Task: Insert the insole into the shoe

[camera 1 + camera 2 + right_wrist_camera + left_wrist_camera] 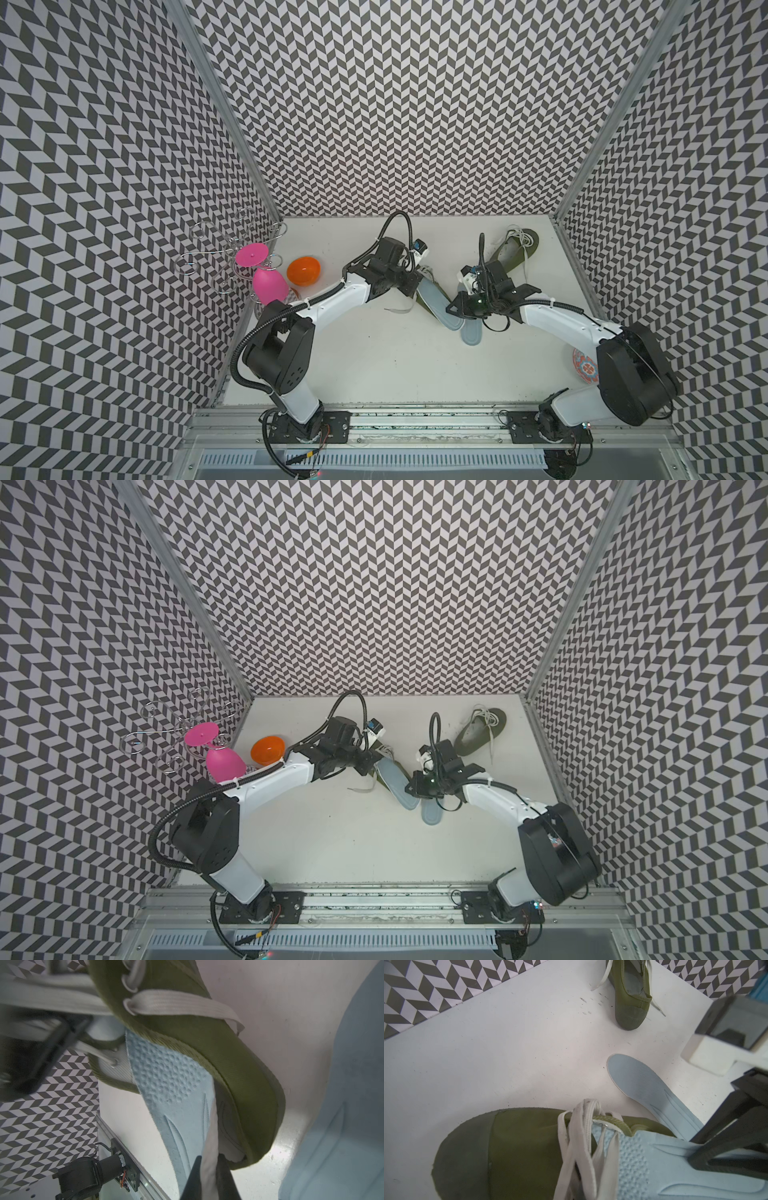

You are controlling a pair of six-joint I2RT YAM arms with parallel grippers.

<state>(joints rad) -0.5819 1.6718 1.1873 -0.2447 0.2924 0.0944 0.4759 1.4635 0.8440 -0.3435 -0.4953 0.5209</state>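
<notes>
Light: was bright, even, overhead; shadows on the table [395,365] were soft.
Top views: sharp; walls [415,104] stretched toward edges.
Right wrist view: laces [52,999] were blurred; glare lay beside the shoe [239,1068].
Left wrist view: nearest edge was soft.

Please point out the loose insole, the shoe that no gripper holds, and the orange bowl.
loose insole [639,1082]: left wrist view, its rounded front end.
free shoe [630,1019]: left wrist view, its rubber toe cap.
orange bowl [303,271]: a top view, its hollow inside.

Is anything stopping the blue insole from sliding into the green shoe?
Nothing solid. The insole is already partway inside the shoe, pinched by the right claw. Only the loose white laces bunch over the opening where it slides in.
</notes>
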